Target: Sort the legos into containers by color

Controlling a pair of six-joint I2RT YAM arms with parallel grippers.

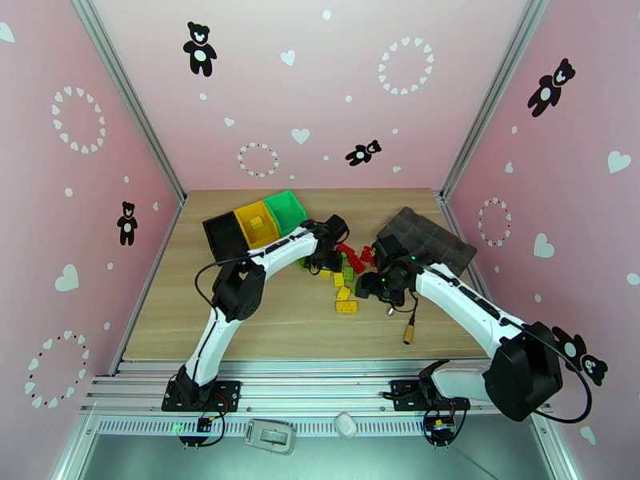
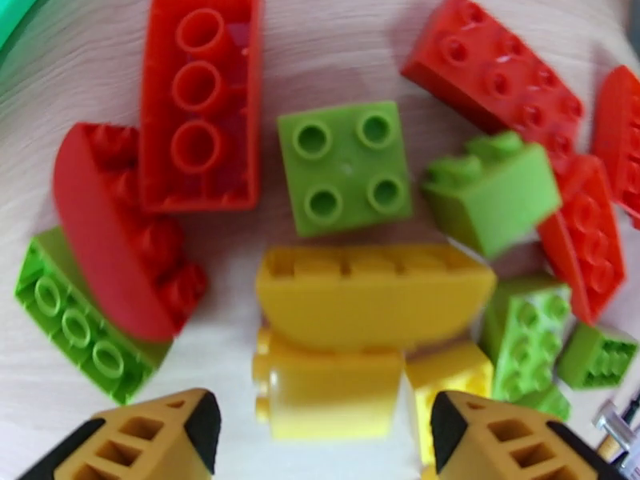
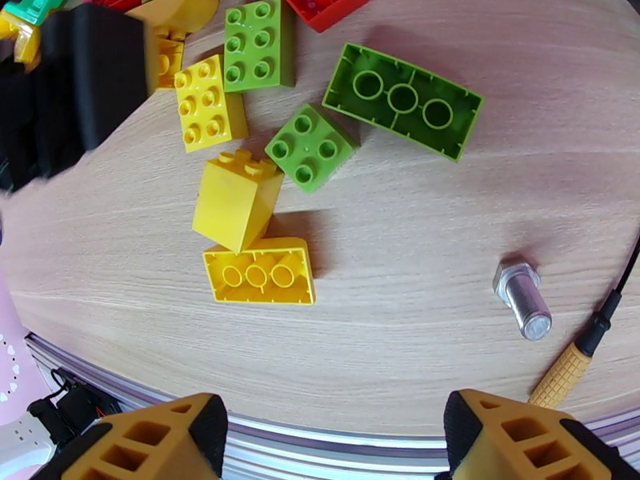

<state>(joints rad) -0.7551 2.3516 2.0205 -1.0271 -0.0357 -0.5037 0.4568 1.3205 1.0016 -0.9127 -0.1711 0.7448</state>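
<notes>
Legos [image 1: 346,274] heaped mid-counter: we list one long yellow brick [image 2: 376,294] just ahead of the left pincer [image 2: 320,450], wide and empty, the brick's length running finger to finger; right pincer [image 3: 332,450], likewise wide and empty, sits farther off.

On the bench [image 1: 280,322], the containers [image 1: 286,211] stand behind-left of the legos [image 1: 346,274], the tray [image 1: 428,238] behind-right, the pen-like tool [image 1: 412,330] before-right.

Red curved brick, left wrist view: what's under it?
A light green plastic lego brick lies underside-up beneath the red curved plastic lego brick, three round tubes showing. The red one covers its right-hand side, so the rest of it cannot be seen.
</notes>
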